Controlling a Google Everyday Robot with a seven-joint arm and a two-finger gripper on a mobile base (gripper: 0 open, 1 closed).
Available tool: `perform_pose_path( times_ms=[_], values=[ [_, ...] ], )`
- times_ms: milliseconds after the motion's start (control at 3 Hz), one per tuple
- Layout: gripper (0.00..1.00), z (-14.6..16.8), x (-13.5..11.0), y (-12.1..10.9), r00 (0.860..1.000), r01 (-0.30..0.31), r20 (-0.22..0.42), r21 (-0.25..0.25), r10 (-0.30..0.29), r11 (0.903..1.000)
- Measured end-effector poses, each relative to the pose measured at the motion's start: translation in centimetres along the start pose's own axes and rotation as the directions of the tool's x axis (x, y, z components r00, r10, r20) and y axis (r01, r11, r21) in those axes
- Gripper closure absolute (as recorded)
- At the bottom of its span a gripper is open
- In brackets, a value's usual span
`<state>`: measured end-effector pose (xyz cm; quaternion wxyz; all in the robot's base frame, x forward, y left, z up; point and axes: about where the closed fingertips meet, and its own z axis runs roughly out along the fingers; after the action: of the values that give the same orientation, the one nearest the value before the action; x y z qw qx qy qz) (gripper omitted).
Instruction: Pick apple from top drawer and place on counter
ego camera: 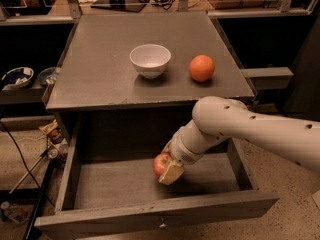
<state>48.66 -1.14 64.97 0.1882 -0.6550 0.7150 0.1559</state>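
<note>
One apple [159, 162] in tool [166, 171], over top drawer [125, 215].

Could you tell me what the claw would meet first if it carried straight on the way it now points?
The claw points down-left into the top drawer. The apple sits right at its tip, so it comes first, and past that probably the drawer floor.

Counter [100, 84] bearing a white bowl [150, 60] and, near it but apart, an orange [202, 67]; gripper [166, 167] below, inside the drawer [125, 186], clasping the apple [159, 162].
</note>
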Motion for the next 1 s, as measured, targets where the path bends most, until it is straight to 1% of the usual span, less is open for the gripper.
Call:
perform_pose_path(
  times_ms=[333, 667, 1000],
  values=[
    [1.00, -4.6, -1.6, 0.7, 1.000, 0.022, 0.021, 0.050, -0.023, 0.9985],
    [1.00, -4.6, -1.6, 0.7, 1.000, 0.022, 0.021, 0.050, -0.023, 0.9985],
    [1.00, -4.3, -2.4, -1.1, 0.999, 0.026, 0.031, 0.054, -0.027, 0.9982]
  ],
)
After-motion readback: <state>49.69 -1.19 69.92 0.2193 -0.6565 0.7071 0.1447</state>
